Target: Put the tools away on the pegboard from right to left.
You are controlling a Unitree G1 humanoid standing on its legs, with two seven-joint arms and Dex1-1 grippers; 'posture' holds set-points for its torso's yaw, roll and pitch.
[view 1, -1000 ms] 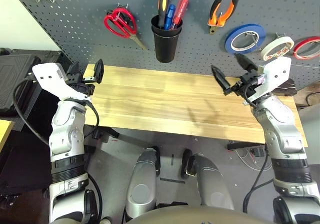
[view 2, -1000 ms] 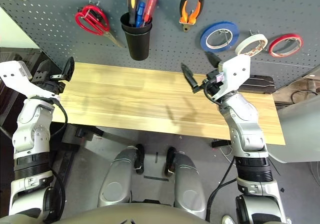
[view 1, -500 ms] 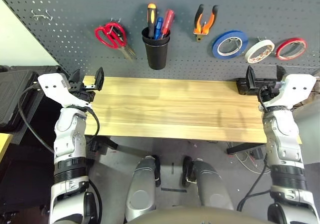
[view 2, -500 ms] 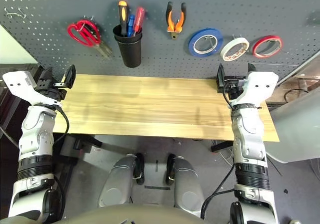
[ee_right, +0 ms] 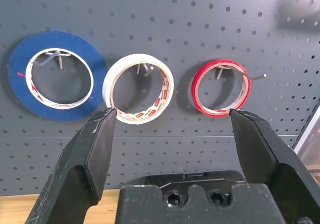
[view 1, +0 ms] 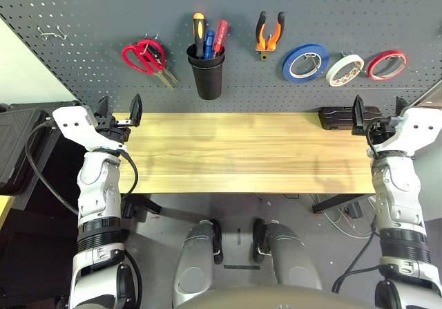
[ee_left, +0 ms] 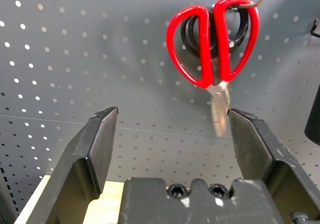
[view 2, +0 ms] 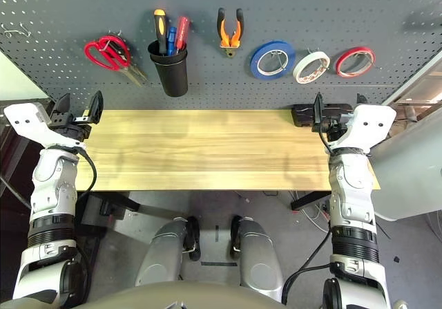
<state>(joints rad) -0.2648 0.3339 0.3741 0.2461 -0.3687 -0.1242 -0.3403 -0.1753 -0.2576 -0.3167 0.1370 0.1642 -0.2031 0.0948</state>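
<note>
The right gripper [ee_right: 172, 116] is spread wide and empty before the pegboard [view 1: 242, 46], the cream-white tape roll [ee_right: 138, 88] hanging just beyond it. The left gripper [ee_left: 172, 114] also gapes, with the red-handled scissors [ee_left: 215, 43] beyond it. Pliers [view 1: 270, 38] and screwdriver [view 1: 221, 36] are between the grippers, on the pegboard.
</note>
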